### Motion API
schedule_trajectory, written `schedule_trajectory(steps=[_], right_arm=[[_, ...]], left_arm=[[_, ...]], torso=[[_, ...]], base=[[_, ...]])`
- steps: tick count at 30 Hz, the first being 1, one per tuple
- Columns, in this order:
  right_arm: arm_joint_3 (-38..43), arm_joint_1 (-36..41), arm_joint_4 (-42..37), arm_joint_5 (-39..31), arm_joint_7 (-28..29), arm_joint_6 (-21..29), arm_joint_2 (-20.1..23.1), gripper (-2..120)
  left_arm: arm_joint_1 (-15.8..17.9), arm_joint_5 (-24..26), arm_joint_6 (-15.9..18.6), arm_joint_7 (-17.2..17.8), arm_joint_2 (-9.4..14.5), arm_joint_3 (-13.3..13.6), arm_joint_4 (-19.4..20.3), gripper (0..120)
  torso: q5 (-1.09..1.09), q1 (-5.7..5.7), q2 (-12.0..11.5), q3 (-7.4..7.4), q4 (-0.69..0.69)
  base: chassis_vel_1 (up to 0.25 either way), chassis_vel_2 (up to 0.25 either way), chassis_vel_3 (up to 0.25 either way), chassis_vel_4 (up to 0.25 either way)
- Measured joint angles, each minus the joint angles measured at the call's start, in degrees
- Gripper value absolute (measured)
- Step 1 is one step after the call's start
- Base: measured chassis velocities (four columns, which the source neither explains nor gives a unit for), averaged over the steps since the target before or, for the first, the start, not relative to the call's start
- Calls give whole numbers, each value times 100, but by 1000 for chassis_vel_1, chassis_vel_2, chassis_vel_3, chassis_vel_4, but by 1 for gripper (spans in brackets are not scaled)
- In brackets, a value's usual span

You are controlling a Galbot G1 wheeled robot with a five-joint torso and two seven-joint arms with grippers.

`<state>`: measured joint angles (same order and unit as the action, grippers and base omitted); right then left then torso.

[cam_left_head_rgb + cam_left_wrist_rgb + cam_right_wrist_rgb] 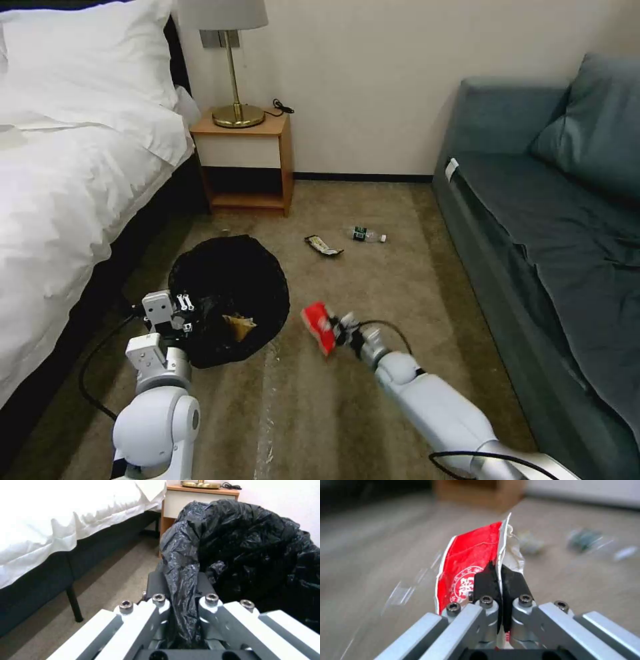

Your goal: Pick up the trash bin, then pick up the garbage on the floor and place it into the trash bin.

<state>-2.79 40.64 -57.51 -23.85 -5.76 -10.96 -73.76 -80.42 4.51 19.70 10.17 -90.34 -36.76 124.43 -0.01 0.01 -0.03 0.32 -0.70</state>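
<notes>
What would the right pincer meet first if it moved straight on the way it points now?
Probably the nightstand: the right pincer, shut on the red snack packet, points forward and slightly left toward it. Depth is unclear; it might meet bare carpet first.

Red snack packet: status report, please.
Right hand shut on red snack packet, off the floor. Left hand shut on black-bagged round trash bin. Path clear.

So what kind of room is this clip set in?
Most likely a hotel bedroom: a bed with white linen, a wooden nightstand carrying a brass lamp, and a blue-grey sofa on carpet.
</notes>
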Motion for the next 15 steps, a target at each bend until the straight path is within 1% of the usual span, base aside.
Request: schedule_trajectory(steps=[1, 2, 5, 6, 7, 8, 9, 11, 12, 14, 15], right_arm=[[364, 5, -398, -65, 148, -90, 43, 0], [364, 5, -398, -65, 148, -90, 43, 0], [708, -6, -1336, -295, 476, -105, 66, 0], [708, -6, -1336, -295, 476, -105, 66, 0], [696, -21, -1691, -371, 620, -73, 68, 0], [599, -30, -2009, -408, 755, -43, 70, 0], [599, -30, -2009, -408, 755, -43, 70, 0], [273, -29, -2469, -426, 991, 3, 56, 0], [273, -29, -2469, -426, 991, 3, 56, 0], [-194, -26, -2890, -430, 1188, 73, 29, 0], [-194, -26, -2890, -430, 1188, 73, 29, 0]], left_arm=[[17, 25, 0, 11, 21, 2, -44, 5], [17, 25, 0, 11, 21, 2, -44, 5], [76, 38, 4, 11, 20, 82, -124, 5], [76, 38, 4, 11, 20, 82, -124, 5], [97, 43, 6, 9, 21, 103, -152, 5], [118, 54, 9, 7, 29, 110, -187, 5], [118, 54, 9, 7, 29, 110, -187, 5], [145, 83, 9, 8, 62, 103, -237, 5], [145, 83, 9, 8, 62, 103, -237, 5], [148, 118, 9, 7, 89, 83, -276, 5], [148, 118, 9, 7, 89, 83, -276, 5]], torso=[[0, 0, 0, 0, 0], [0, 0, 0, 0, 0], [-1, 0, 0, 0, 0], [-1, 0, 0, 0, 0], [1, 0, 0, 0, 0], [-1, 0, 0, 0, 0], [-1, 0, 0, 0, 0], [0, 0, 0, 0, 1], [0, 0, 0, 0, 1], [-1, 0, 0, 0, 2], [-1, 0, 0, 0, 2]], base=[[0, 0, 0, 0], [0, 0, 0, 0], [0, 0, 0, 0], [0, 0, 0, 0], [0, 0, 0, 0], [0, 0, 0, 0], [0, 0, 0, 0], [0, 0, 0, 0], [0, 0, 0, 0], [0, 0, 0, 0], [0, 0, 0, 0]])
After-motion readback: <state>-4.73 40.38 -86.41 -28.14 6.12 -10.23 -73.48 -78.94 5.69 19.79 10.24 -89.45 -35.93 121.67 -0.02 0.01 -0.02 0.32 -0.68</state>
